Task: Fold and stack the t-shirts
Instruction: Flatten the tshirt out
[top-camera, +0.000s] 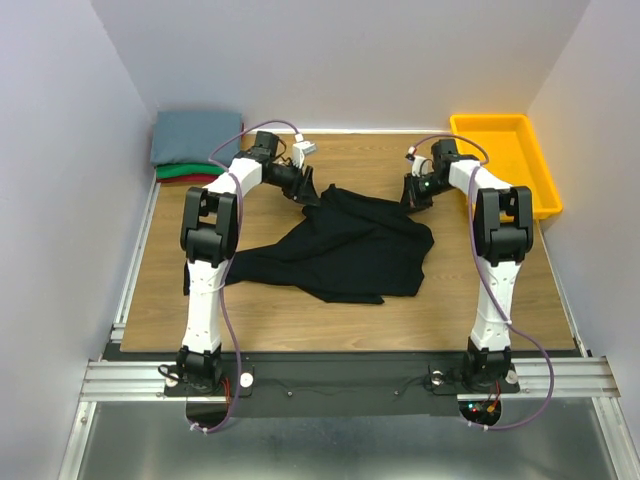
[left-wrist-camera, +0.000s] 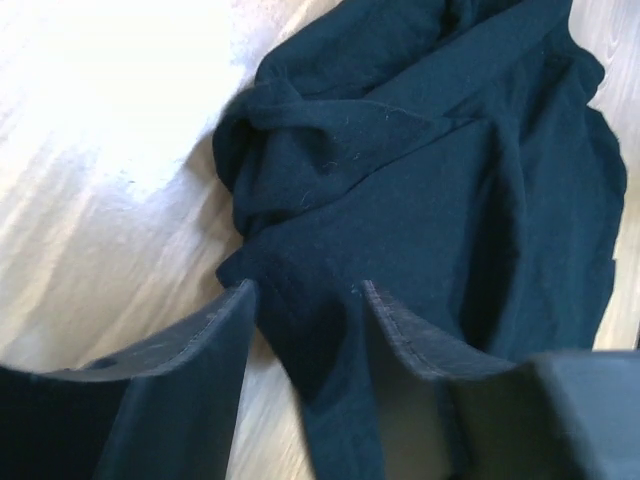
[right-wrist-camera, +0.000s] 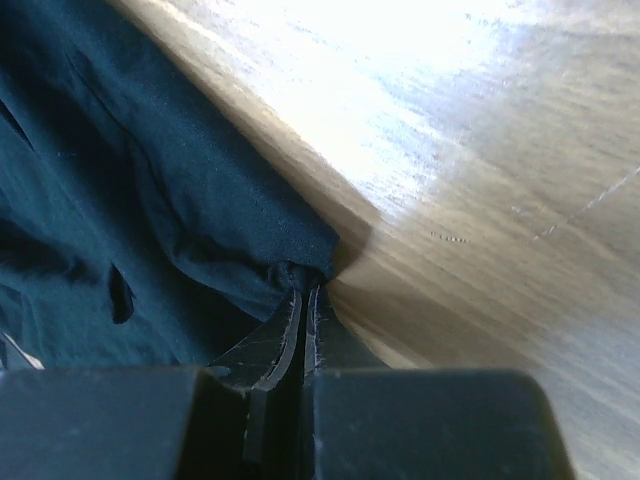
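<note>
Right wrist view shows the right pincer (right-wrist-camera: 303, 290) clamped tight on a corner of the black shirt (right-wrist-camera: 150, 200), which lies crumpled on the desk (right-wrist-camera: 480, 150) left of the yellow bin (top-camera: 500, 150). The left pincer (left-wrist-camera: 305, 305) stands half-wide astride a fold, not gripping. Lifting now could drag the cloth one-sidedly, and that small pinch may slip.

No readable text, no labels, no numbers (in any view)
</note>
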